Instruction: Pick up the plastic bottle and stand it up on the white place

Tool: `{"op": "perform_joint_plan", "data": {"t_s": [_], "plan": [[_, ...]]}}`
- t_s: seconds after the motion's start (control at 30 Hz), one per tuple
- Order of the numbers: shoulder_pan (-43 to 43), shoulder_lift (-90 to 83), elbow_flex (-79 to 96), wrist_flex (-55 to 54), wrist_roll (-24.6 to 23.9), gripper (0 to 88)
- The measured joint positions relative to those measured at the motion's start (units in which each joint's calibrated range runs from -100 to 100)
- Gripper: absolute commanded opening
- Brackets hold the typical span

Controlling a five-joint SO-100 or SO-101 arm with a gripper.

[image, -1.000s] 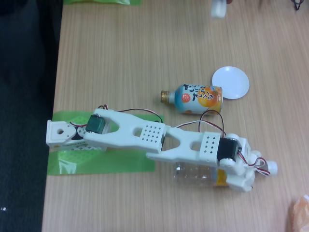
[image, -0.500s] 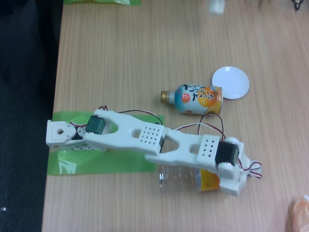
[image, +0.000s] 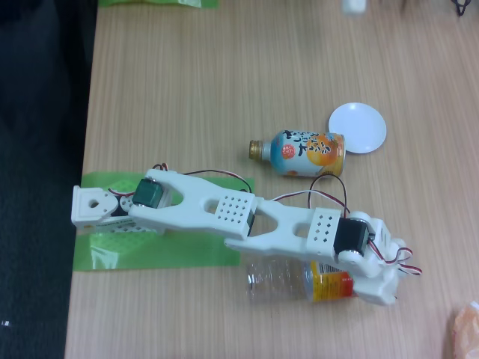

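Our claw (image: 378, 288) sits over the cap end of the plastic bottle (image: 299, 281), which lies flat near the table's near edge, its jaws hidden so we cannot tell their grip, leaving lifting and standing it on the white place (image: 358, 128), far right, undone.

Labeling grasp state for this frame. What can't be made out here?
All in the fixed view:
- pincer: fingertips hidden under the wrist housing, so open or shut is unclear.
- plastic bottle: cap end covered by the arm; contact with the fingers cannot be confirmed.
- white blurred object at top edge: cut off, unidentifiable.
- orange item at right edge: cut off.
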Motion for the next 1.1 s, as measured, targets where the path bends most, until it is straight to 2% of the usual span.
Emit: {"op": "perform_joint_plan", "data": {"t_s": [0.17, 0.4, 0.6, 0.83, 1.1], "plan": [[-1.4, 0.0, 0.0, -4.9, 0.3, 37.3], [-1.5, 0.0, 0.0, -5.8, 7.0, 36.7], [-1.9, 0.0, 0.0, -5.8, 10.5, 36.6], [-2.4, 0.0, 0.0, -5.4, 10.9, 36.6], [-2.5, 0.0, 0.0, 0.8, 10.9, 36.6]]}}
